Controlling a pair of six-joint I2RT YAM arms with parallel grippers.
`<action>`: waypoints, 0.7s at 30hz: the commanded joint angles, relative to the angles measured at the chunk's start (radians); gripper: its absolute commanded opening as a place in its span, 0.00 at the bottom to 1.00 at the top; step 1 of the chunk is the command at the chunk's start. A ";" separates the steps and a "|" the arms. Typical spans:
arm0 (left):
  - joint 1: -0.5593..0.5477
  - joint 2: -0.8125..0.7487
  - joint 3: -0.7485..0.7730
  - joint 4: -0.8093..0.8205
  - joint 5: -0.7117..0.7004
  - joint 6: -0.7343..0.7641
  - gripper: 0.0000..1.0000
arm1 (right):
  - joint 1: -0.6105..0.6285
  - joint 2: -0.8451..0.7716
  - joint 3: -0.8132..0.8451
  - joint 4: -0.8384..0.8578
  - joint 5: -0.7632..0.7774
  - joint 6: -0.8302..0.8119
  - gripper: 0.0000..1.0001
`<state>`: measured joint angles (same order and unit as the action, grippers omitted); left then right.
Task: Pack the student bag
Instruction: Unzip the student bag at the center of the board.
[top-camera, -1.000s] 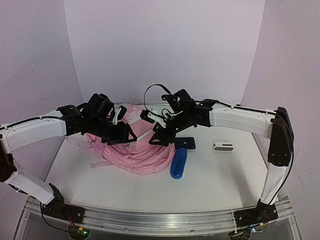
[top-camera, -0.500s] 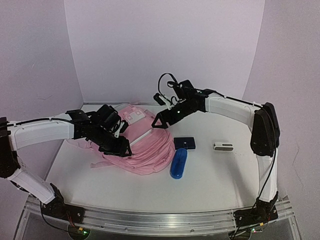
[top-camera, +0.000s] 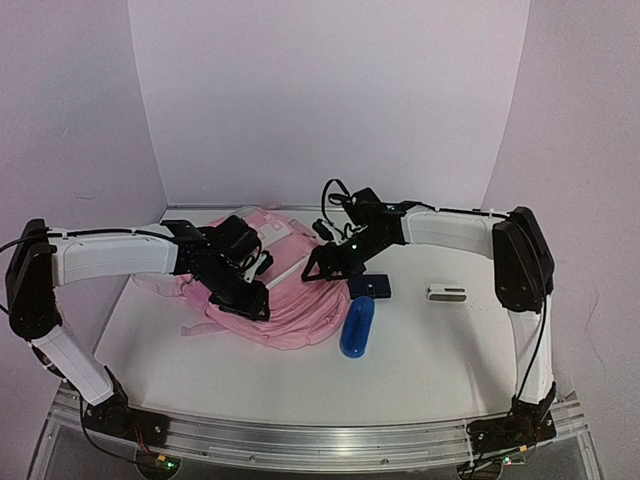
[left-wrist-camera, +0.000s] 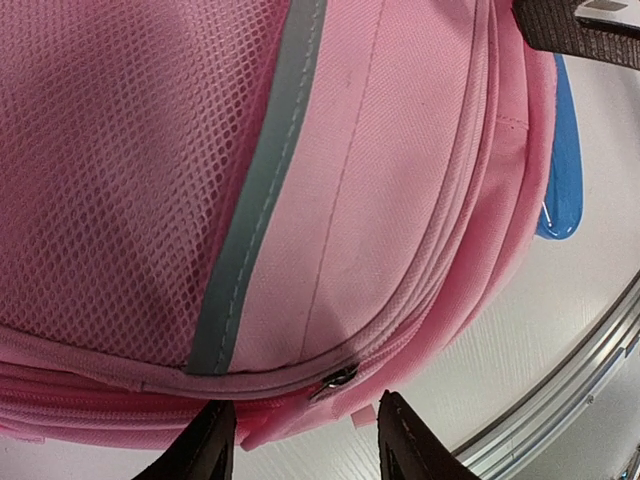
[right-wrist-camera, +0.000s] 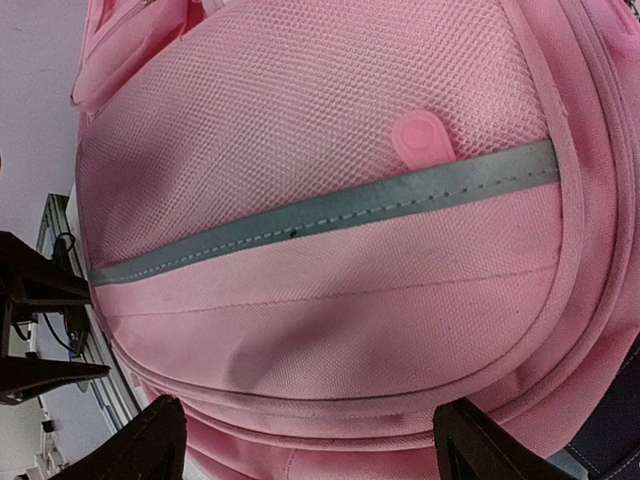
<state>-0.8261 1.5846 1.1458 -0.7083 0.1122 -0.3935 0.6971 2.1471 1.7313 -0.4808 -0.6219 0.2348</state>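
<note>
The pink student bag (top-camera: 290, 300) lies flat on the table, left of centre, and fills both wrist views (left-wrist-camera: 330, 200) (right-wrist-camera: 330, 290). My left gripper (top-camera: 246, 297) sits low over the bag's near left edge. Its jaws are open (left-wrist-camera: 305, 445), with a metal zip pull (left-wrist-camera: 338, 380) and a small pink tab just beyond the fingertips (left-wrist-camera: 405, 440). My right gripper (top-camera: 318, 268) hovers over the bag's right side, wide open (right-wrist-camera: 315, 450) above the seams, holding nothing. A grey stripe (right-wrist-camera: 330, 215) and a round pink patch (right-wrist-camera: 422, 135) cross the bag's front.
A blue oblong case (top-camera: 357, 327) lies against the bag's right edge, also in the left wrist view (left-wrist-camera: 562, 150). A dark blue box (top-camera: 370, 287) sits behind it, and a small white item (top-camera: 447, 293) further right. The metal rail (top-camera: 320, 440) runs along the near edge.
The right gripper lifted off towards the back, then came down again onto the bag's right side with its jaws wider. The left gripper slid nearer along the bag's edge, its jaws narrowing slightly.
</note>
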 joint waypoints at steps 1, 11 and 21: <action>-0.006 0.028 0.061 0.023 -0.008 0.031 0.36 | 0.003 0.026 -0.003 0.062 -0.041 0.079 0.80; -0.007 -0.025 0.089 -0.183 -0.177 0.021 0.04 | 0.001 -0.003 -0.107 0.066 0.162 0.104 0.59; 0.065 -0.053 0.086 -0.317 -0.306 -0.014 0.00 | 0.001 -0.051 -0.202 0.050 0.268 0.039 0.58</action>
<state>-0.8178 1.5886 1.2052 -0.8713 -0.0736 -0.3761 0.7111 2.1198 1.5793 -0.3205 -0.4872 0.3108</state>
